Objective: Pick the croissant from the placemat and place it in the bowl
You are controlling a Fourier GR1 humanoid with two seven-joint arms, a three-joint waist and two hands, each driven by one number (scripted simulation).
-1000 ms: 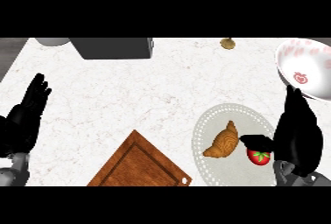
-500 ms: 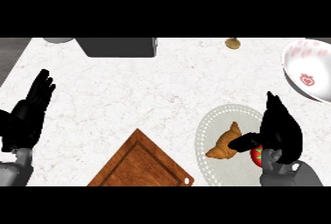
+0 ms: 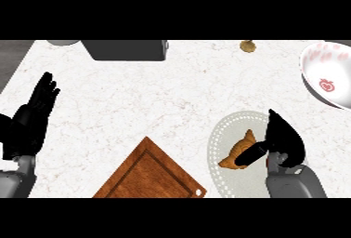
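Closing on golden-brown curved croissant (image 3: 237,152) atop round pale-grey dotted placemat (image 3: 226,135): black right hand (image 3: 282,139), off to the mat's right one second earlier, now against the pastry's right side, thumb curled across its lower end, fingers extended above. Red tomato seen earlier now hidden beneath that hand. Grasp judged forming, lift pending. White bowl with red fruit motif (image 3: 328,74) well apart, upper right. Black left hand (image 3: 31,122) resting, fingers straight, left edge. No legible writing or brands.
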